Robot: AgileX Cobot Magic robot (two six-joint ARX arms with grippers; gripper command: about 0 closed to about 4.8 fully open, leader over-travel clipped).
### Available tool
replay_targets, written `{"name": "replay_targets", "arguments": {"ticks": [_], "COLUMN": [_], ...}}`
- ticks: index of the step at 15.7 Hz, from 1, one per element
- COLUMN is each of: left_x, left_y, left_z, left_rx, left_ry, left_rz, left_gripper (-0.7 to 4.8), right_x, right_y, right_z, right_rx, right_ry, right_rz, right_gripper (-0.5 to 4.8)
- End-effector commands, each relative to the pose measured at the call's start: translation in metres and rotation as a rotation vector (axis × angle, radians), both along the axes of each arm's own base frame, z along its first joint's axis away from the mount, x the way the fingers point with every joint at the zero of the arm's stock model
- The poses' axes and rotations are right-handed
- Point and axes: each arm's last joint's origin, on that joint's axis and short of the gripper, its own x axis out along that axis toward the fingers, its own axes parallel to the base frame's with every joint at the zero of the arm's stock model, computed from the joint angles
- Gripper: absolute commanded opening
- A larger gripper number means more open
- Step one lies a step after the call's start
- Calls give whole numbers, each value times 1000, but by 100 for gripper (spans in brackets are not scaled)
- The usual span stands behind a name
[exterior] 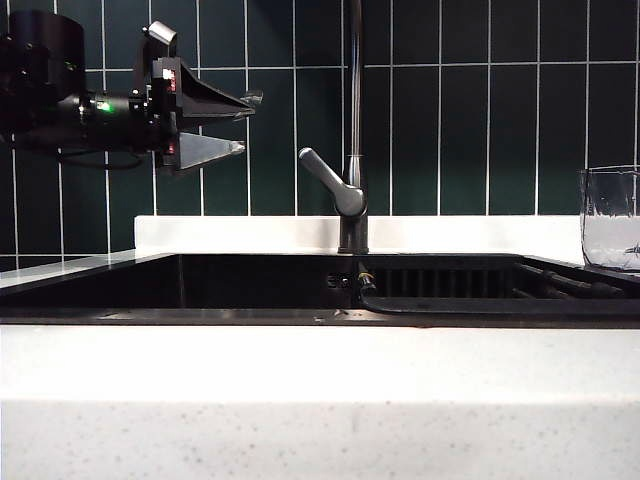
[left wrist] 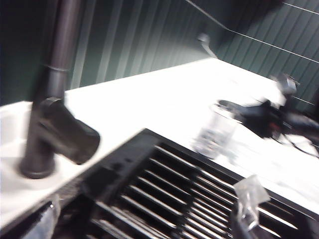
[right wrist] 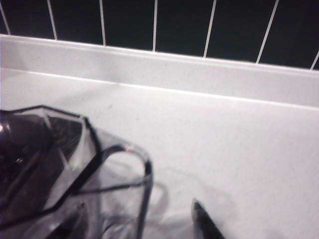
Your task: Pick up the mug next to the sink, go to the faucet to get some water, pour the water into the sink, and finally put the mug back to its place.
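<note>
The clear glass mug [exterior: 610, 215] stands on the white counter at the far right, next to the sink [exterior: 250, 285]. The faucet [exterior: 355, 150] rises behind the sink's middle, its lever angled up to the left. My left gripper [exterior: 243, 122] hangs open and empty high at the left, pointing toward the faucet. In the left wrist view I see the faucet [left wrist: 52, 99], the mug [left wrist: 214, 130] and the right arm [left wrist: 279, 117] just beyond the mug. My right gripper [right wrist: 134, 230] is open close to the mug [right wrist: 75, 159], and one dark fingertip [right wrist: 204, 224] lies beside the handle.
A slotted black rack [exterior: 450, 275] lies in the right half of the sink, also seen in the left wrist view as the rack [left wrist: 199, 199]. Dark green tiles [exterior: 480, 100] form the back wall above a white ledge. White speckled counter [exterior: 320, 400] fills the foreground.
</note>
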Motion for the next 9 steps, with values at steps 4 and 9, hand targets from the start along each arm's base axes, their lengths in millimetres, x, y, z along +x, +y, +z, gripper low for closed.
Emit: {"name": "replay_targets", "arguments": {"ticks": [4,9], "left_x": [8,8], "left_y": [-3,-4], "left_z": [-3,-3], "left_rx": [0,0], "left_ry": [4,5], "left_rz": [-36,-38], "left_gripper": [479,479], "right_x": [1,4], "right_y": [-11,-16], "right_z": [5,-9], "right_rx": [-42,-24], "right_ry": [-24,17], "right_rz": [-3,32], "right_gripper": [265,265]}}
